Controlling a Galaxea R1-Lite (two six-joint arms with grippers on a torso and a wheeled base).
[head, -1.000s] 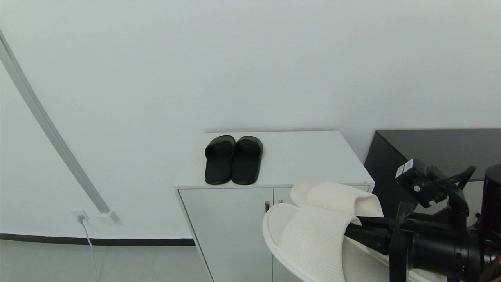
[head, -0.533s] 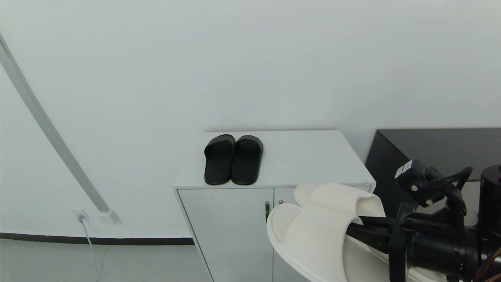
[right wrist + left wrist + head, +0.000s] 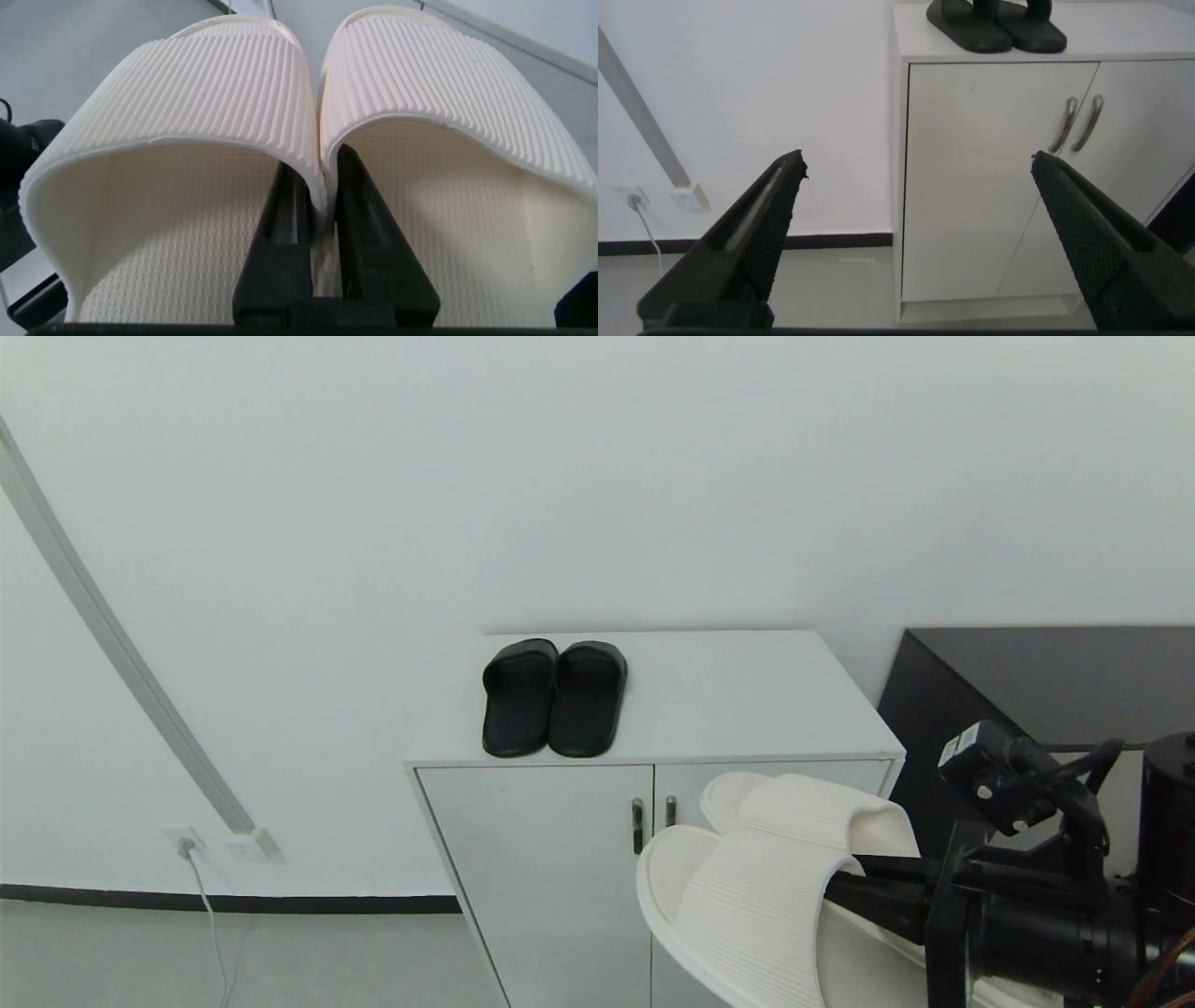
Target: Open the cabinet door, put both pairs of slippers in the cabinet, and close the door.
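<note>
The cabinet (image 3: pixel 541 887) stands against the white wall with both doors shut, its two handles (image 3: pixel 653 823) side by side at the middle seam. On top of the cabinet, towards its left front edge, the black slippers (image 3: pixel 553 698) sit as a neat pair, touching each other.

The white slippers (image 3: pixel 766 887) are off the cabinet, held in the air in front of its right door and below the level of its top. The right gripper (image 3: pixel 320 187) has them. Its two fingers are squeezed close together on the inner edges of both straps, so the pair hangs side by side from that one grip.

The left gripper (image 3: pixel 917 163) hangs in front of the cabinet, facing its left door, with its claw spread wide and nothing between the fingers.

To the left of the cabinet, low on the wall, a wall socket (image 3: pixel 187 845) has a cable running down from it. On the cabinet's right side stands a black table (image 3: pixel 1046 681).
</note>
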